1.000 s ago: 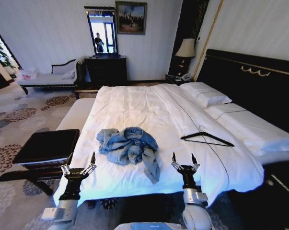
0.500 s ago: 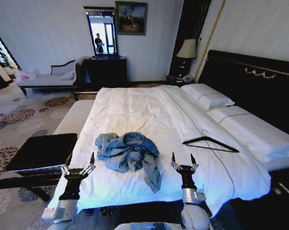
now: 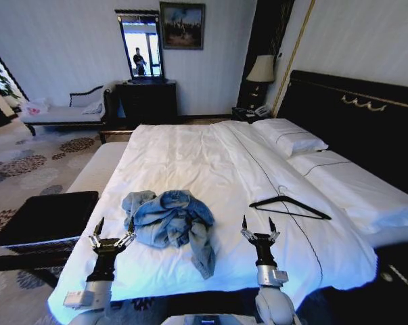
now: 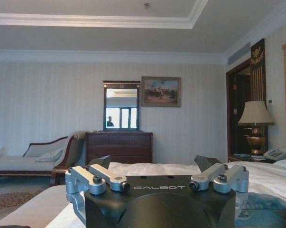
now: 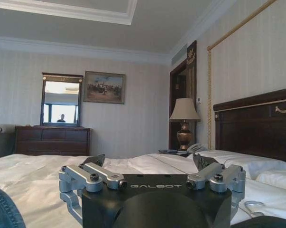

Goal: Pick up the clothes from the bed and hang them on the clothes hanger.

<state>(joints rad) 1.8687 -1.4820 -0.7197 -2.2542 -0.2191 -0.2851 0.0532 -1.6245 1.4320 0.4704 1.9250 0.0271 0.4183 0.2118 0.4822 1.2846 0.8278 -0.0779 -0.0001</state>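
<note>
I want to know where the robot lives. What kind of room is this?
It looks like a bedroom, maybe in a hotel. There is a very wide bed with white pillows, a bedside lamp beside a telephone, and a dresser with a mirror.

Both arms low, reaching toward 12 o'clock; left gripper at 7 o'clock, fingers spread; right gripper at 5 o'clock, fingers spread, both empty.

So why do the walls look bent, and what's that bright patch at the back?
Head view: the wide lens bows the headboard and walls, and the mirror reflects a bright window. Left wrist view: even daylight, with the jacket at the corner; the same mirror is again the brightest spot.
</note>
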